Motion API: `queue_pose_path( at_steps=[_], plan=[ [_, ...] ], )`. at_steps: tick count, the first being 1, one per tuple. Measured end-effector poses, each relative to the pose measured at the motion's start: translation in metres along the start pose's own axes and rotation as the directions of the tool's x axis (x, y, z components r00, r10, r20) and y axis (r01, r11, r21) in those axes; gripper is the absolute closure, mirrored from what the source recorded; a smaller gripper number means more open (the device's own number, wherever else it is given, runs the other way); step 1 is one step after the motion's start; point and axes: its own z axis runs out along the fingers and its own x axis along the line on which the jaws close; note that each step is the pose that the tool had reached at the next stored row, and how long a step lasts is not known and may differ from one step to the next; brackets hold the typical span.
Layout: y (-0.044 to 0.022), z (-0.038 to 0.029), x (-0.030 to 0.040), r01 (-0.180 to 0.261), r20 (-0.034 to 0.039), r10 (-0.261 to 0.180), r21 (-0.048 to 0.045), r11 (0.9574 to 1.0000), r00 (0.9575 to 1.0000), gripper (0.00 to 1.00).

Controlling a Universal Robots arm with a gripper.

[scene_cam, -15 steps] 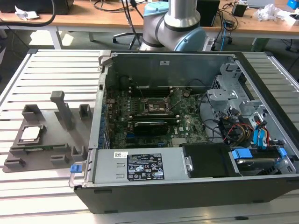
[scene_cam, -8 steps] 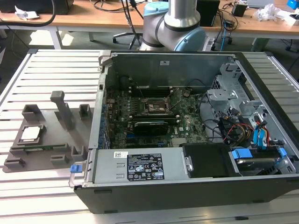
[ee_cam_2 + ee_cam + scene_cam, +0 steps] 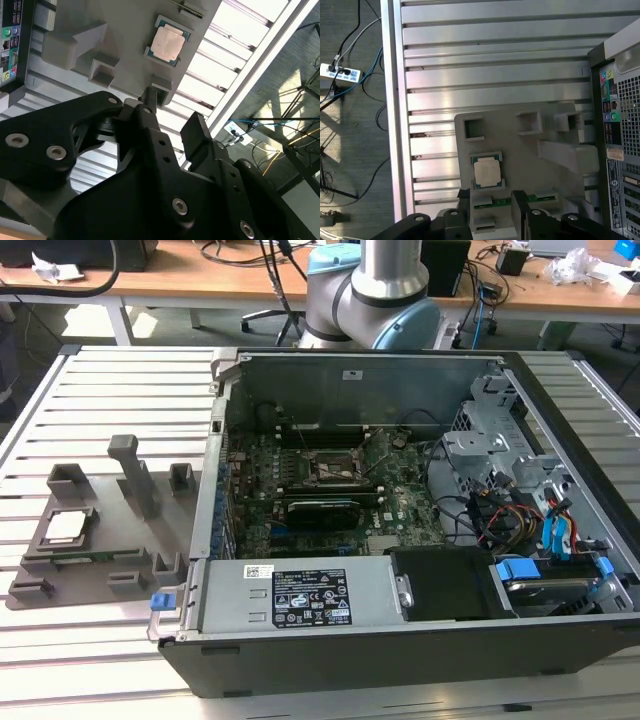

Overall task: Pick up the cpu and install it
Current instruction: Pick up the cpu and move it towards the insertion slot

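- I saw the cpu [image 3: 65, 527] lying flat, metal top up, in a square recess of the grey fixture [image 3: 120, 540], at the end of it farthest from the computer case [image 3: 360, 380].
- The fixture sat on the slatted metal table [image 3: 110, 380], on the exterior view's left of the case and just beside it.
- In both wrist views, the gripper [image 3: 491, 192] [image 3: 171, 117] hung above the fixture, well above the cpu [image 3: 487, 172] [image 3: 167, 44].
- I read its two black fingers [image 3: 464, 200] as partly open, with nothing held between them.
- In the first wrist view, the gap between the fingers lined up with the chip, just off its near edge.
- There I also made out a narrow green board [image 3: 545, 198] lying in a slot of the fixture [image 3: 530, 160], just beside the chip.
- In the exterior view, the case lay open on its side, showing the motherboard [image 3: 400, 505].
- The socket [image 3: 330, 468] sat near the middle of that board; I could not tell how its frame stood.
- The arm's base [image 3: 370, 290] stood behind the case.
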Motion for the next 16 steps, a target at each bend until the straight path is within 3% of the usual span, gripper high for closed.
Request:
queue_pose_path(
  at_steps=[1,3,4,6,10,16],
  plan=[
    [0.0000,0.0000,0.0000,0.000,0.0000,0.000,0.0000,1.0000,1.0000,0.52],
    [0.0000,0.0000,0.0000,0.000,0.0002,0.000,0.0008,1.0000,1.0000,0.34],
    [0.0002,0.0000,0.0000,0.002,0.0006,-0.002,0.0082,1.0000,1.0000,0.34],
    [0.0000,0.0003,0.0000,0.040,0.0014,-0.040,0.0329,0.9987,0.9992,0.34],
    [0.0000,0.0009,0.0000,0.105,-0.0006,-0.105,0.0321,0.9940,0.9945,0.34],
    [-0.0002,0.0069,0.0002,0.107,-0.0004,-0.107,0.0328,0.9937,0.9942,0.34]
  ],
)
